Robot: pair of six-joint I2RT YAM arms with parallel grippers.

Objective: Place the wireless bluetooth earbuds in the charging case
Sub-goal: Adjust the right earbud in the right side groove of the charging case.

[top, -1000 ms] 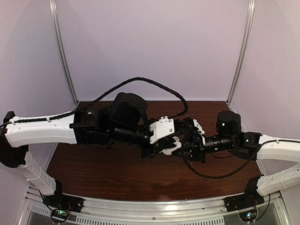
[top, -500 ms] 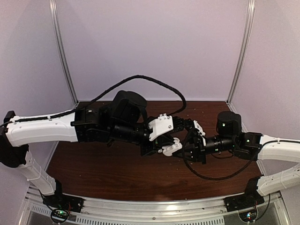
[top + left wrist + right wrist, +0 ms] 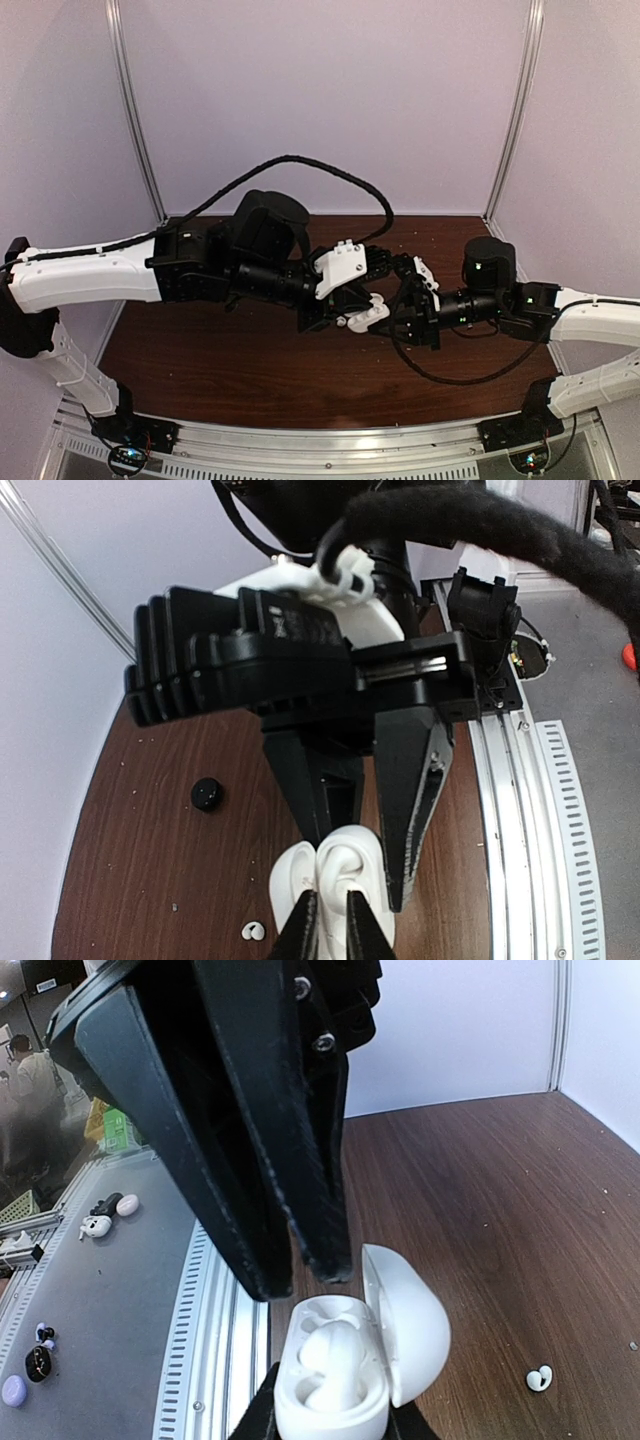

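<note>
- Right pincer (image 3: 330, 1422) is gripping the open case (image 3: 410, 1320), an earbud (image 3: 330, 1355) sitting inside.
- Left pincer (image 3: 298, 1276) is hovering just above; cannot tell its grip.
- Spare earbud (image 3: 540, 1378) is lying beside the right pincer: probably light, slippery; pinch its sides.

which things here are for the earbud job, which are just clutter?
Job: open white oval plastic charging case; white earbud seated in it; loose white bean-shaped earbud on the table.
Clutter: small black round tabletop piece, probably; small items on the grey bench.

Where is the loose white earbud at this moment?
Right wrist view, lower right: the loose white earbud lies on the wooden table, apart from the open charging case held in the right fingers.
</note>
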